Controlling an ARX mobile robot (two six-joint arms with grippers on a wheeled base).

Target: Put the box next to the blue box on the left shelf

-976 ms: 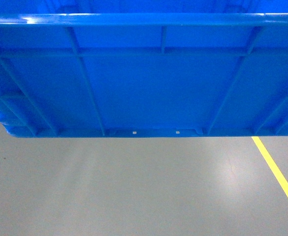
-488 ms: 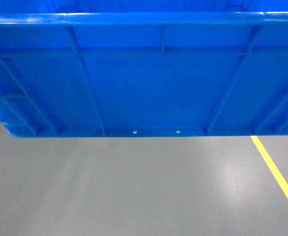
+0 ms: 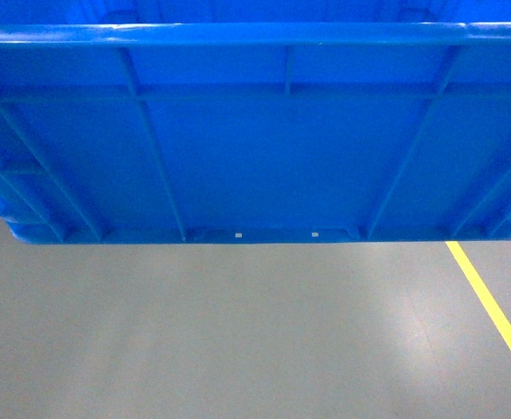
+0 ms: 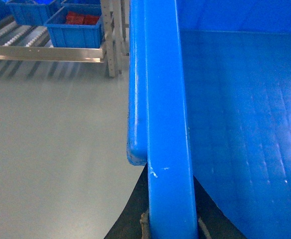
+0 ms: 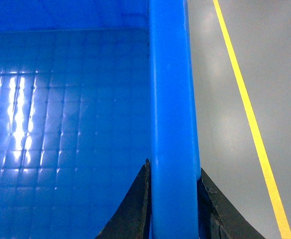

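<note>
Two grippers clamp one large bright blue ribbed plastic crate (image 3: pixel 255 140), carried off the grey floor (image 3: pixel 238 332). Left gripper (image 4: pixel 171 226) pinches the left rim, dark fingers (image 4: pixel 201 228) on either side; right gripper (image 5: pixel 174 209) pinches the right rim likewise. Roller shelf (image 4: pixel 16 37) with small blue bins (image 4: pixel 75 27) stands well apart, beyond the left rim.

Grey floor (image 3: pixel 238 332), yellow line (image 3: pixel 491 305)
</note>
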